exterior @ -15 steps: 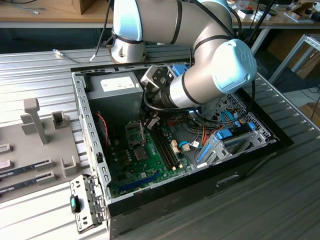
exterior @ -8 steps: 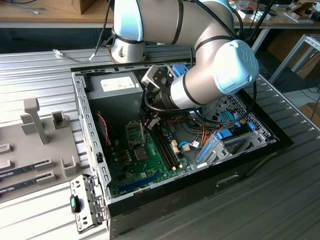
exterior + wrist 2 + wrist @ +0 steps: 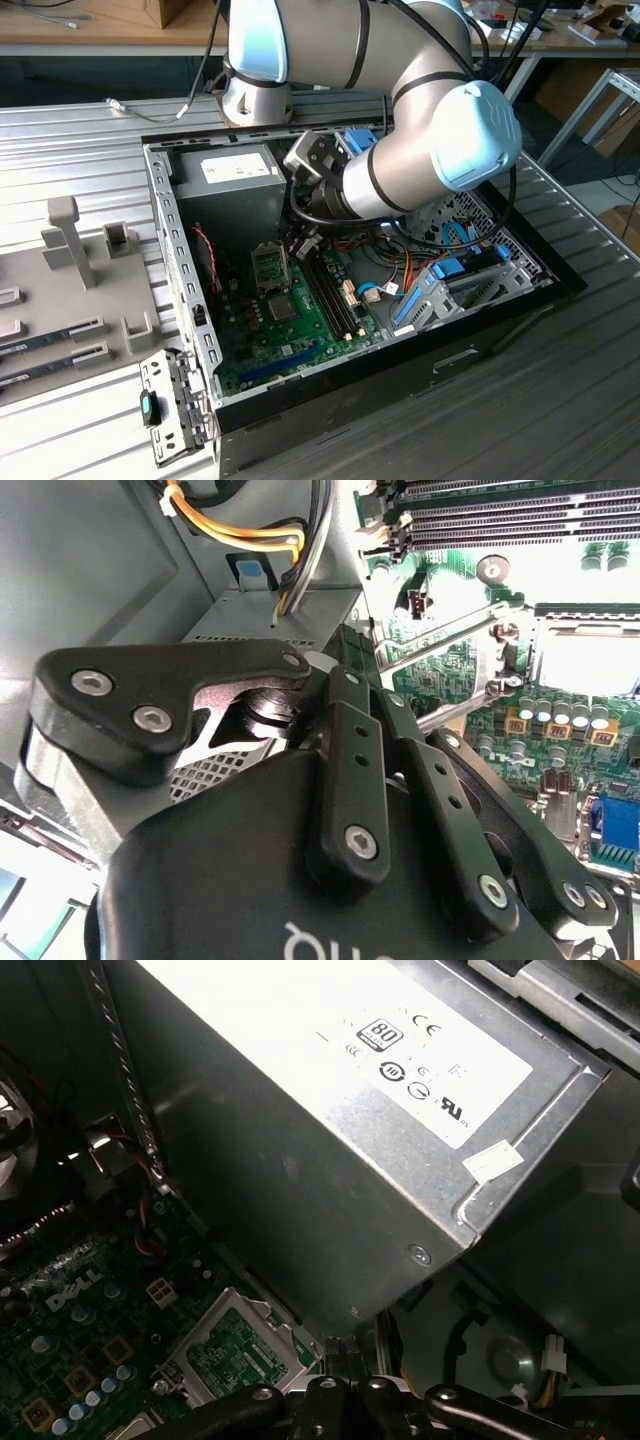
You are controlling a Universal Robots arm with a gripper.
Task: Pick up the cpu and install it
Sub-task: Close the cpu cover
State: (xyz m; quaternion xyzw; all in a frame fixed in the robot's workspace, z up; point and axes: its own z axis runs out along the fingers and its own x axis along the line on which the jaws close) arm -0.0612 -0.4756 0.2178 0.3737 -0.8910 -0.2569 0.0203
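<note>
My gripper [image 3: 300, 243] hangs inside the open computer case [image 3: 185, 250], just above the motherboard [image 3: 300, 330] and beside the processor socket [image 3: 268, 266]. In both wrist views its black linkage fills the near edge [image 3: 345, 675] [image 3: 345, 1360]. The socket [image 3: 585, 640] stands open with its metal lever [image 3: 440, 645] swung up. In the first wrist view the socket's raised load plate shows the green board through its open frame, close to the gripper. The cpu is hidden; the closed gripper does not hold it.
The grey power supply [image 3: 330, 1110] stands close beside the gripper, with yellow and black cables [image 3: 250, 535] next to it. Memory slots [image 3: 335, 295] run alongside the socket. The socket is the dark square below its raised frame. A grey parts fixture [image 3: 70, 270] lies at the exterior view's left.
</note>
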